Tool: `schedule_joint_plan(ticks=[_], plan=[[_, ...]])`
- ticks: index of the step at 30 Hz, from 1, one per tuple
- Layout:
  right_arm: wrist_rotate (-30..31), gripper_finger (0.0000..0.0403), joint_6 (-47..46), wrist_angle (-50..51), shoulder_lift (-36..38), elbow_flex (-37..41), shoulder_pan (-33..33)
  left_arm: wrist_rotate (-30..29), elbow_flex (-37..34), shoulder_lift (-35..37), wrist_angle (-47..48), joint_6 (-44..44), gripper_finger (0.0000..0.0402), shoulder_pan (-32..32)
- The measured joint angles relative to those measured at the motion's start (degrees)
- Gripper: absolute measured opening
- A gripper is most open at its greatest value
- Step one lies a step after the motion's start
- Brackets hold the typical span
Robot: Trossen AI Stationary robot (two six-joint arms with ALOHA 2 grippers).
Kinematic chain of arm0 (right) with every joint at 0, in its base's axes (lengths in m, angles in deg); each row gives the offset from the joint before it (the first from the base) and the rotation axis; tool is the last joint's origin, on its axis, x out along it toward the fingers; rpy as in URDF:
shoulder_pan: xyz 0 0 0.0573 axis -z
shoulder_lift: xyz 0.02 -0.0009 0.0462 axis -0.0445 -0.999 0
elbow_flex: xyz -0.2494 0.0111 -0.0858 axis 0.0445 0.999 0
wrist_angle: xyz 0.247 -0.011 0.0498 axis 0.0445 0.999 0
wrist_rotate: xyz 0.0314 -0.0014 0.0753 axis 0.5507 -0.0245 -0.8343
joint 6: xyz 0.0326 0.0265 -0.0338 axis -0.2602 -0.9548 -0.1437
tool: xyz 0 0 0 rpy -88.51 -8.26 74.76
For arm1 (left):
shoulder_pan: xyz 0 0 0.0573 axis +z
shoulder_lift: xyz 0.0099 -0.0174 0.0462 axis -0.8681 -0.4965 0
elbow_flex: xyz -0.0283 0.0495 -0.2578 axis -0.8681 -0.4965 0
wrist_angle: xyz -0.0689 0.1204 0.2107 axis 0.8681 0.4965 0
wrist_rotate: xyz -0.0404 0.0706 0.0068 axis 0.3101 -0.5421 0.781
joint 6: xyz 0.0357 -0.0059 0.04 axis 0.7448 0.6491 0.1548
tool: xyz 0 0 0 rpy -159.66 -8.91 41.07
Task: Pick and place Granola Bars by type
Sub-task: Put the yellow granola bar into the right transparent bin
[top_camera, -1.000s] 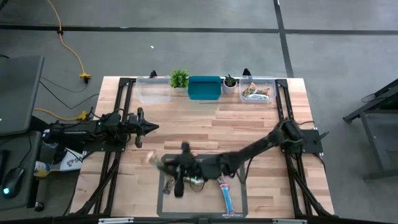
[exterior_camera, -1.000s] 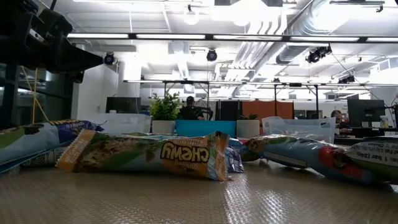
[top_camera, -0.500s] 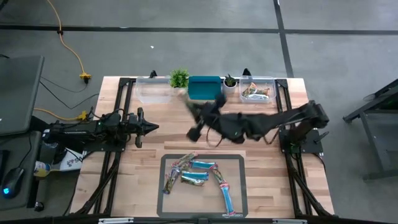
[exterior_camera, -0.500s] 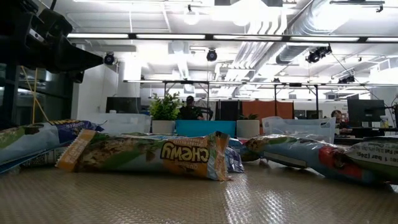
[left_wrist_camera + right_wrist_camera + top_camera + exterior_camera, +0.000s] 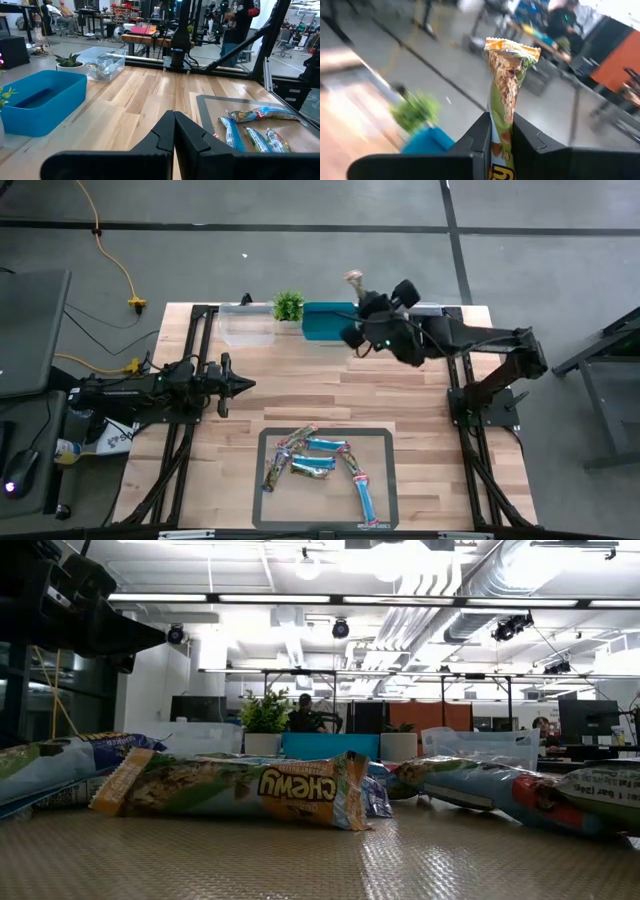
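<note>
**Right arm over the blue bin, bar in hand**

I see the blue bin (image 5: 328, 321) at the worktop's (image 5: 300, 390) far edge, a small plant (image 5: 288, 306) on either side and clear tubs beyond those. The right gripper (image 5: 362, 298) reaches above the bin's right end, clamped on a green granola bar (image 5: 506, 95). More bars (image 5: 312, 460) lie on the mat (image 5: 385, 480) nearer me. The left gripper (image 5: 243, 385) waits left of the bin, fingers pressed together.

The left gripper (image 5: 174, 131), its dark fingers pressed together, hangs over the pale wooden tabletop (image 5: 145, 97). Shiny-wrapped granola bars (image 5: 252, 131) lie on a grey mat (image 5: 210, 107); a blue plastic bin (image 5: 37, 100) sits near a clear tub (image 5: 102, 62), apparently holding wrappers.
</note>
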Motion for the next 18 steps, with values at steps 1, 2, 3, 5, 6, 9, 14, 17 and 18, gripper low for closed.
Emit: schedule_joint_plan(ticks=[1, 2, 3, 5, 6, 9, 14, 17, 18], plan=[[-0.75, 0.0037, -1.5, 3.47, 0.09, 0.0, 1.25, 0.0, 0.0, 0.0, 0.0, -0.01, 0.0001, -0.01], [-1.65, 0.0037, -3.17, 6.99, 0.09, 0.0, 2.47, 0.0, 0.0, 0.01, 0.0, 0.0, 0.0001, 0.01], [-2.77, 0.0038, -4.96, 10.52, 0.09, 0.0, 3.7, 0.0, -0.01, 0.01, 0.0, 0.0, 0.0001, 0.01], [-5.01, 0.0041, -8.16, 17.17, 0.07, 0.0, 6.05, 0.0, 0.0, 0.01, 0.0, -0.01, 0.0001, -0.01], [-6.14, 0.0043, -9.04, 20.1, 0.07, 0.0, 7.29, 0.0, 0.0, 0.01, 0.0, -0.01, 0.0001, 0.0], [-9.5, 0.0046, -10.05, 28.01, 0.07, -0.01, 10.81, 0.0, 0.0, 0.02, 0.0, -0.01, 0.0001, 0.01], [-14.62, 0.004, -9.75, 38.12, 0.07, -0.02, 16.21, 0.0, 0.0, 0.0, 0.0, 0.0, 0.0001, -0.01], [-17.58, 0.0036, -8.39, 41.66, 0.07, -0.02, 19.67, 0.0, 0.0, 0.02, 0.0, -0.01, 0.0001, -0.01], [-18.48, 0.0035, -7.79, 42.6, 0.07, -0.02, 20.82, 0.0, 0.0, 0.01, 0.0, 0.0, 0.0001, 0.0]])
